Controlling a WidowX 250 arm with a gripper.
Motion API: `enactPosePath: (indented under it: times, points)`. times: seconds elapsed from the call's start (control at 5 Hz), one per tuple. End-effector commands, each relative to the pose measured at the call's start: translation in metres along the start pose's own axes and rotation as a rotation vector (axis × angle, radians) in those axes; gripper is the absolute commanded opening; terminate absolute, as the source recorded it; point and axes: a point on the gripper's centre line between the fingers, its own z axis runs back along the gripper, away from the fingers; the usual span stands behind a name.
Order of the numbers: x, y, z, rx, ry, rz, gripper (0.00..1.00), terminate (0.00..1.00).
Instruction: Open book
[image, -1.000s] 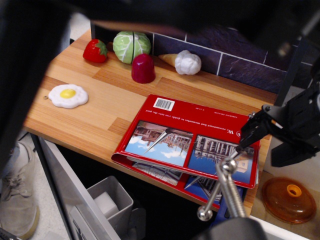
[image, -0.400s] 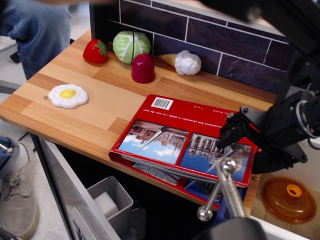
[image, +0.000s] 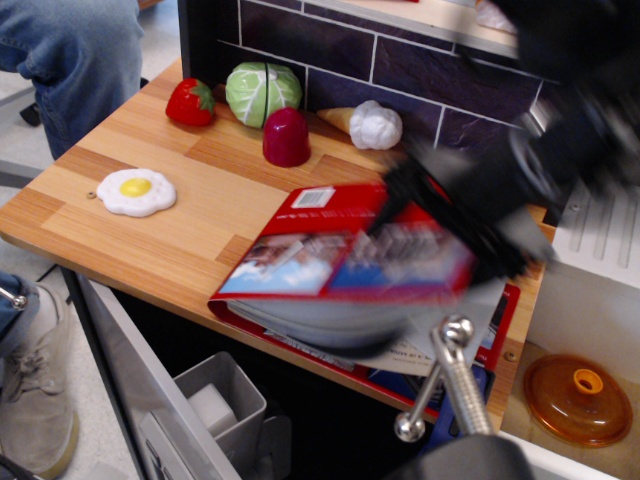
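Note:
The book (image: 320, 255) lies near the front right of the wooden table (image: 170, 240). Its red cover with building photos and a barcode label is lifted on the right side and tilts up, blurred by motion. White pages (image: 345, 322) show under it. My gripper (image: 445, 215) is a dark blur at the raised right edge of the cover, above the book. Blur hides how its jaws stand and whether they pinch the cover.
Toy foods stand behind: a fried egg (image: 136, 190), a strawberry (image: 190, 102), a cabbage (image: 263, 92), a dark red piece (image: 287, 137) and a white garlic cone (image: 372, 124). An orange lid (image: 580, 398) lies lower right. A metal handle (image: 450, 375) sticks up in front. A person's leg (image: 70, 55) is at the left.
The cover's right edge has risen off the pages and swung up and left. My gripper has moved up and left with it. The dark shape that hid the upper left is gone.

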Motion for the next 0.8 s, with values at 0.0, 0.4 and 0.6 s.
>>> enactPosePath:
  times: [0.0, 0.4, 0.6]
  points:
    - [-0.002, 0.119, -0.007, -0.074, 0.113, 0.057, 1.00, 0.00]
    - [0.012, 0.215, -0.024, -0.086, 0.087, 0.039, 1.00, 0.00]
    - [0.022, 0.249, -0.046, -0.053, 0.063, 0.043, 1.00, 0.00]
